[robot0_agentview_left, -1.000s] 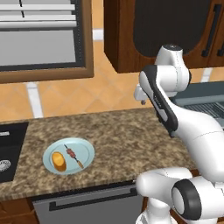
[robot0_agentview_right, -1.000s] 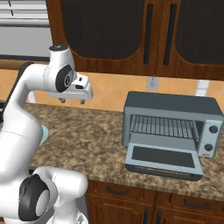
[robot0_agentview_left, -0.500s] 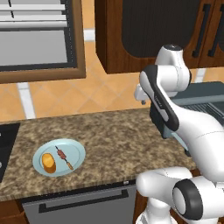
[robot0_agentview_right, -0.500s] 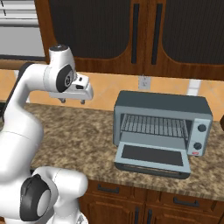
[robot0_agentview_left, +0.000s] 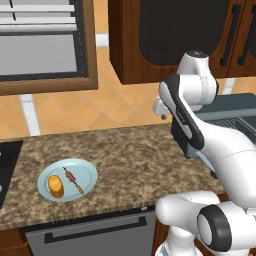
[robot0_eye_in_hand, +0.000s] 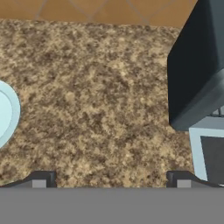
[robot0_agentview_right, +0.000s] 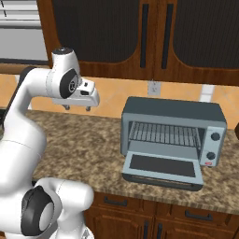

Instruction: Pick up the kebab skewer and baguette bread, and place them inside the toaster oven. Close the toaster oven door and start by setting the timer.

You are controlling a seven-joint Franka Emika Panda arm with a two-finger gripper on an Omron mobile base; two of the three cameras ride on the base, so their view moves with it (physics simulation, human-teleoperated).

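Your claw [robot0_agentview_right: 77, 108] hangs wide open and empty above the surface [robot0_agentview_left: 130, 155], while the kebab skewer [robot0_agentview_left: 73, 180] and baguette bread [robot0_agentview_left: 55, 186] lie on a plate [robot0_agentview_left: 87, 172] near its front edge, so pinch the thin, light stick across its middle, gently.

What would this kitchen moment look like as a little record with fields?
plate: pale blue round plate on the speckled brown stone counter
baguette bread: stubby golden-orange loaf lying on the plate
kebab skewer: thin stick of dark red chunks lying beside the loaf
toaster oven: boxy slate-grey oven, wire rack bare
toaster oven door: grey-framed glass panel folded down open
gripper: two-finger gripper open, above the counter, holding nothing
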